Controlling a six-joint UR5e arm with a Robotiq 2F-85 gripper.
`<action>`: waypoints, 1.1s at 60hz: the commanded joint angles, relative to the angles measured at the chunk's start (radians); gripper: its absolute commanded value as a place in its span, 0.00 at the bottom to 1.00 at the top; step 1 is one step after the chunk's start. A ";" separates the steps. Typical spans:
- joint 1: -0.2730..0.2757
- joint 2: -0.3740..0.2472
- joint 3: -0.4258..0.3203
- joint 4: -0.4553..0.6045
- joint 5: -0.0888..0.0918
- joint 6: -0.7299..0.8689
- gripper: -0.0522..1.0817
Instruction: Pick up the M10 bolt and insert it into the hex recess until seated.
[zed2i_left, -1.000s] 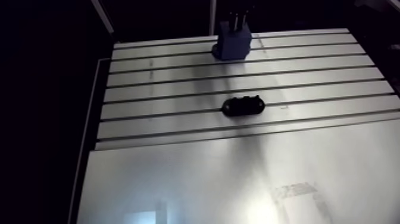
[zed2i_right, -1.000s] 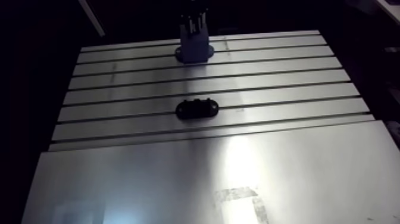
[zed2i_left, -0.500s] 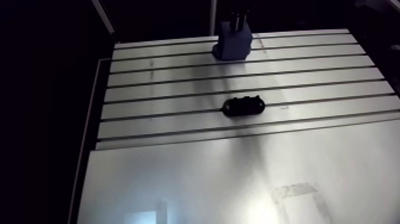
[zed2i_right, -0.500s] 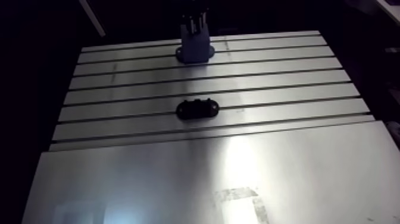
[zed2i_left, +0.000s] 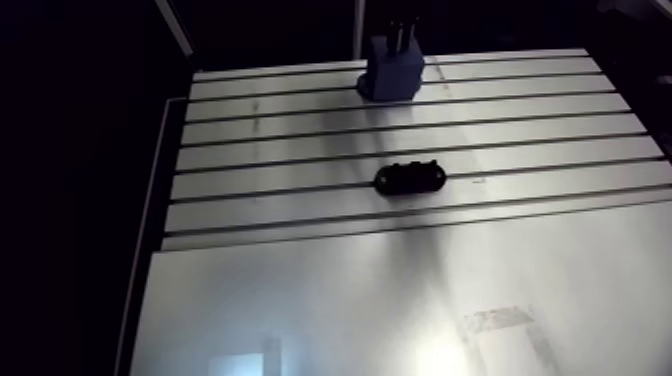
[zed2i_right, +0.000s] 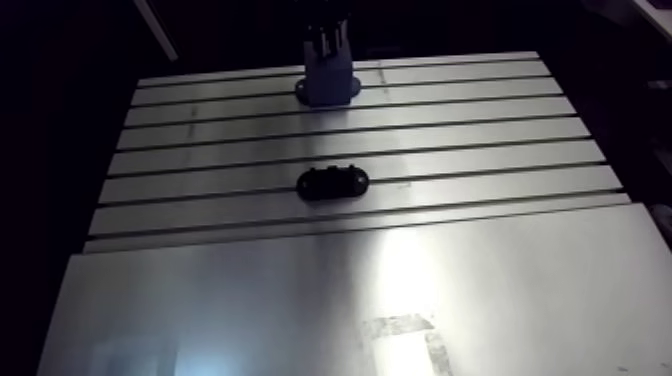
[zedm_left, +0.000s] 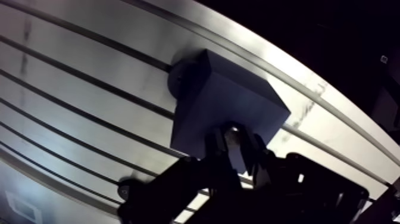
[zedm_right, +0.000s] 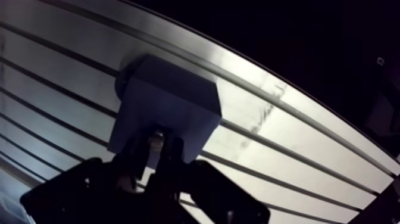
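At the table's far edge stands a blue block (zed2i_left: 392, 72), seen large in the wrist view (zedm_left: 226, 98). My gripper (zedm_left: 235, 142) comes down onto the block's top face, its dark fingers (zedm_left: 217, 146) close together. A small shiny metal piece, apparently the head of the M10 bolt (zedm_left: 234, 127), is pinched between them; its shank is hidden. The black oval fixture (zed2i_left: 410, 178) with the hex recess lies flat mid-table, well in front of the block. In the arm view my gripper (zed2i_right: 328, 35) shows only as a dark shape above the block.
The slotted aluminium table (zed2i_left: 300, 130) runs its grooves crosswise between block and fixture. A smooth metal plate (zed2i_left: 350, 300) covers the near half, with a faint taped mark (zed2i_left: 500, 325) on it. The table's left edge (zed2i_left: 165, 170) drops into darkness.
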 joint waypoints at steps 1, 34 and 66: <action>0.001 0.000 -0.001 -0.001 0.000 -0.021 0.70; 0.001 0.001 -0.001 -0.008 -0.002 -0.089 0.70; 0.003 -0.004 0.007 -0.016 -0.004 -0.089 0.06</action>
